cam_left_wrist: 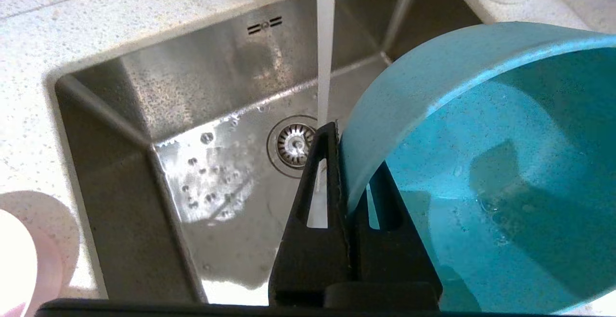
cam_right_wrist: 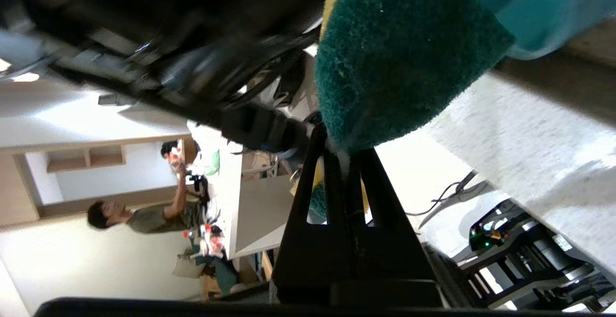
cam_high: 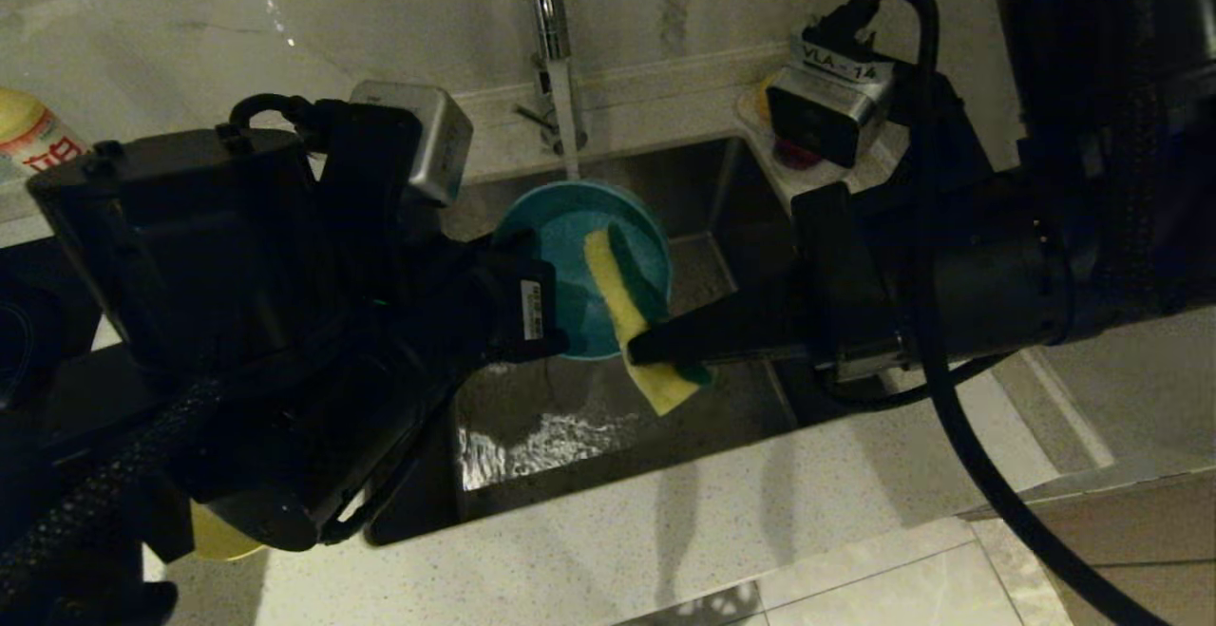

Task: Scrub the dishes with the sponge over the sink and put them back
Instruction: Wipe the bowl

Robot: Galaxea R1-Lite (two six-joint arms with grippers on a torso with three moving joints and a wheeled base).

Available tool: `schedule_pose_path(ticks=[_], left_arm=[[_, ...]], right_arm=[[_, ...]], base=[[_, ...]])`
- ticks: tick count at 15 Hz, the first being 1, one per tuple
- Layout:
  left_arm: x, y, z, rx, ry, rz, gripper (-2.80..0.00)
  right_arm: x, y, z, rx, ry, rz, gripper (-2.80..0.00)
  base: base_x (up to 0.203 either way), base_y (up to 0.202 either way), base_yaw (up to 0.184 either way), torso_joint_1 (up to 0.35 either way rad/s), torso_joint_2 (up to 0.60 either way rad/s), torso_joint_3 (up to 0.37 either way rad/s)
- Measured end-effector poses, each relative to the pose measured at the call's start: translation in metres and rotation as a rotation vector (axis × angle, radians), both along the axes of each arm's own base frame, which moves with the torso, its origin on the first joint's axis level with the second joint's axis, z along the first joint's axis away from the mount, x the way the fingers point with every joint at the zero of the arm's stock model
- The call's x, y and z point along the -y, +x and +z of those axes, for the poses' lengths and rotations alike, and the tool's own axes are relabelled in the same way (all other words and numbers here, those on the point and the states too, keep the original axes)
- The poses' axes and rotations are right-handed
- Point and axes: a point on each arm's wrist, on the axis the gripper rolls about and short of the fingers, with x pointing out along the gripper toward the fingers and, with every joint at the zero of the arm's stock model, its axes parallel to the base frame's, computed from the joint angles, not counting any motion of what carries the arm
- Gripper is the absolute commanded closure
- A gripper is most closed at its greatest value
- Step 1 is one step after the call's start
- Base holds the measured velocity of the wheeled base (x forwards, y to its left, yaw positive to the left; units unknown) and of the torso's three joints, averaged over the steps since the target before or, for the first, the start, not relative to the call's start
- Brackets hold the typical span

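Observation:
A light blue bowl (cam_high: pixel 570 246) is held tilted over the sink (cam_high: pixel 589 436), its hollow facing the right arm. My left gripper (cam_high: pixel 560 327) is shut on its rim; in the left wrist view the fingers (cam_left_wrist: pixel 351 148) pinch the bowl's wall (cam_left_wrist: pixel 481 163). My right gripper (cam_high: pixel 641 349) is shut on the sponge (cam_high: pixel 622 308), yellow foam with a green layer, which is held in front of the opening of the bowl. The right wrist view shows the green face (cam_right_wrist: pixel 399 57) above the closed gripper (cam_right_wrist: pixel 342 144), next to the bowl (cam_right_wrist: pixel 539 4).
Water runs from the tap (cam_high: pixel 551 47) in a thin stream (cam_left_wrist: pixel 325 43) behind the bowl, down to the drain strainer (cam_left_wrist: pixel 293 144). A small white fruit dish (cam_high: pixel 798 156) stands at the sink's back right corner. A pale bowl (cam_left_wrist: pixel 19 259) and a yellow one (cam_high: pixel 218 536) stand on the left counter.

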Motion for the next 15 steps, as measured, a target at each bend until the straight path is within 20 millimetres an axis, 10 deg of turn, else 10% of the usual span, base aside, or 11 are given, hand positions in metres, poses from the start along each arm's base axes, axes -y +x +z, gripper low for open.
schedule_pose_path(ticks=[15], left_arm=[[-0.001, -0.004, 0.002, 0.018, -0.006, -0.014, 0.00]], right_arm=[[-0.017, 0.042, -0.013, -0.015, -0.023, -0.076, 0.00]], base=[[0.000, 0.000, 0.000, 0.000, 0.00, 0.000]])
